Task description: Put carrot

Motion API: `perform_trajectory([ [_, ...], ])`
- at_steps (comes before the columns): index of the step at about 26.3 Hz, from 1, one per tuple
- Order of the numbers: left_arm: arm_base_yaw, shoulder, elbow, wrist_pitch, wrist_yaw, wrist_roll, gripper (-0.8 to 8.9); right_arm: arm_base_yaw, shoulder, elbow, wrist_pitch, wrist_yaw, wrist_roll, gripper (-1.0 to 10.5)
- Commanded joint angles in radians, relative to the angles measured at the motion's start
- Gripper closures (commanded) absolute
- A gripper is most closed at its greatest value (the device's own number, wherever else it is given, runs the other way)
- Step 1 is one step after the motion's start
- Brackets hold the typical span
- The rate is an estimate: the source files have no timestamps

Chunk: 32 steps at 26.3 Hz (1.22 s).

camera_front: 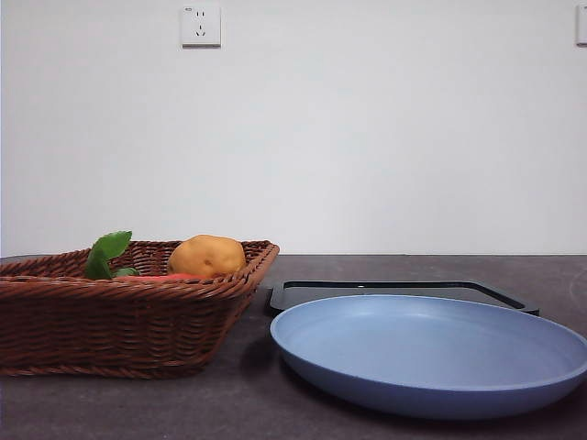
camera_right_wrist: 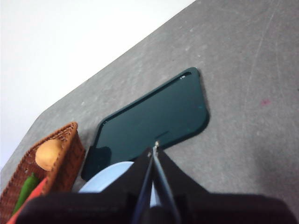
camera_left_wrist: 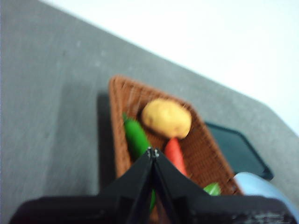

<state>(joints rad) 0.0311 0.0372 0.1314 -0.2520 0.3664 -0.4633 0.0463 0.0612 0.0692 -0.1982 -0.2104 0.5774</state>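
Observation:
The carrot is red-orange and lies in the brown wicker basket beside a yellow-brown potato. In the front view only a red sliver of the carrot shows over the basket's rim, with green leaves sticking up left of the potato. My left gripper is shut and empty, held up short of the basket. My right gripper is shut and empty, held up short of the blue plate. Neither gripper shows in the front view.
A wide blue plate sits right of the basket at the front. A flat black tray lies behind it and also shows in the right wrist view. A long green vegetable lies in the basket beside the carrot.

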Motion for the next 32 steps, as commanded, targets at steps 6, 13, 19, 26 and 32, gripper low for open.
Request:
perform_trajectory([
  [6,0.003,0.177,0.13,0.011,0.028,0.077,8.06,0.0,0.143,0.223,-0.146,-0.003,-0.032,9.4],
  [13,0.0,0.399,0.282,0.006,0.134,0.187,8.06,0.0,0.335,0.408,-0.274,-0.082,-0.175,9.4],
  [19,-0.029,0.587,0.443,-0.092,0.192,0.279,8.06,0.001,0.503,0.491,-0.339,-0.188,-0.234,9.4],
  [26,-0.163,0.843,0.623,-0.273,0.178,0.397,8.07,0.042,0.742,0.5,-0.401,-0.237,-0.296,9.4],
  [32,-0.215,0.896,0.624,-0.264,0.183,0.379,5.9,0.093,0.901,0.5,-0.39,-0.198,-0.298,7.9],
])
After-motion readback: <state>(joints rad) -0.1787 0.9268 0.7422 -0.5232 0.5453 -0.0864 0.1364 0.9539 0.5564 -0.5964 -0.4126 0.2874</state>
